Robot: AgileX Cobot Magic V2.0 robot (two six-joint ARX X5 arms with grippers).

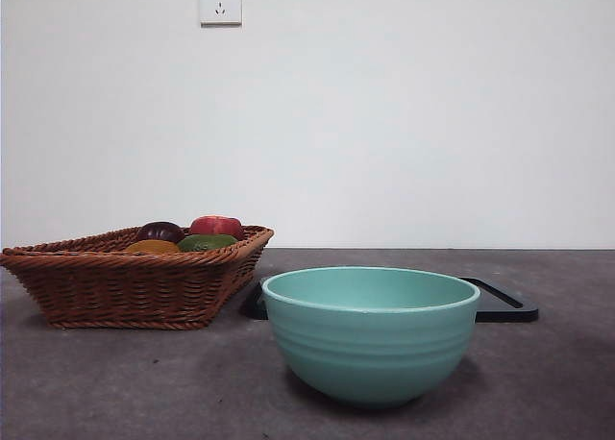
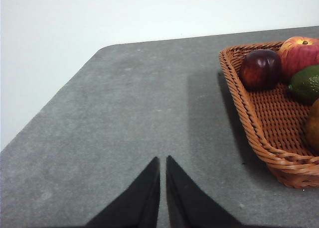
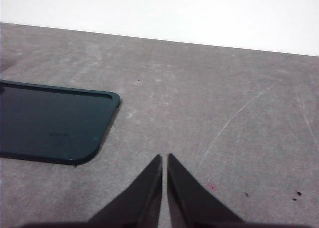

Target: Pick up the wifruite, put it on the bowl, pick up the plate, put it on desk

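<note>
In the front view the bowl (image 1: 371, 334) hides the middle of the flat black plate (image 1: 504, 303) lying behind it, so only the plate's two ends show on either side. The wicker basket (image 1: 135, 277) wall hides the lower part of each fruit, leaving only a sliver of the wifruite (image 1: 152, 247) above the rim. In the left wrist view the wifruite (image 2: 313, 126) is cut off by the picture's edge, as are the green fruit (image 2: 305, 83) and the basket's (image 2: 249, 108) right side.
</note>
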